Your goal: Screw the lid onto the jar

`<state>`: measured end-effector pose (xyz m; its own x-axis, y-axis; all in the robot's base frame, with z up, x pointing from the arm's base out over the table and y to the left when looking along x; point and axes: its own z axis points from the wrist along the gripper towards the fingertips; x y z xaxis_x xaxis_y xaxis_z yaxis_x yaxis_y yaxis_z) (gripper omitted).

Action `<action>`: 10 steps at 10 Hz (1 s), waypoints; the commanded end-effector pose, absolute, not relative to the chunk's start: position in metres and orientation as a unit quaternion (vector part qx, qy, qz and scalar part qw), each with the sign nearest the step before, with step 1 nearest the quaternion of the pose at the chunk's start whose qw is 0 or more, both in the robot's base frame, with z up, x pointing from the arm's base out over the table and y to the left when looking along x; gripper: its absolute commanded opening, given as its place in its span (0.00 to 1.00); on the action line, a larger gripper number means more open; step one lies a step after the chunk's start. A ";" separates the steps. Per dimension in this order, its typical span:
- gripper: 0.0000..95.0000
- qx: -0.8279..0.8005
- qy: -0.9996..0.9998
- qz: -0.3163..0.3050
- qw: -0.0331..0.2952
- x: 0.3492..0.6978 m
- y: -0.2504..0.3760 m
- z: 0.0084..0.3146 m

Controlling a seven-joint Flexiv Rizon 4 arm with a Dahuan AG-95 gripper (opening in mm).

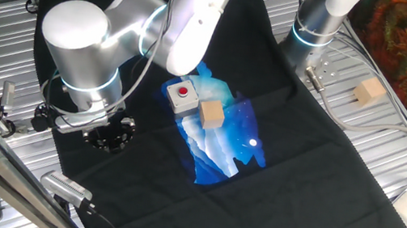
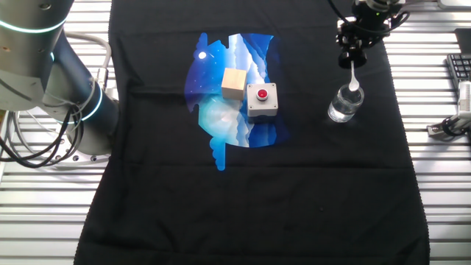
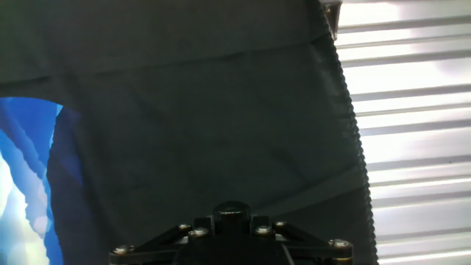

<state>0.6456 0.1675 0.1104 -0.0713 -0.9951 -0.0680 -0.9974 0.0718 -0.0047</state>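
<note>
We see our gripper (image 2: pixel 352 53) clamped on the black lid (image 2: pixel 351 57), its white tip just above the jar (image 2: pixel 344 105) on the black cloth (image 2: pixel 309 191). The grey button box (image 2: pixel 262 99) and wooden cube (image 2: pixel 234 82) sit well aside.

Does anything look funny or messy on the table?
Nothing is spilled or broken. One thing is a bit off: the black cloth is wrinkled near the wooden cube. The jar stands upright, and the lid hangs above it in the gripper, its white tip pointing into the jar.
</note>
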 end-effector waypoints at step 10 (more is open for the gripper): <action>0.00 -0.716 0.694 -0.005 0.071 0.646 0.167 0.111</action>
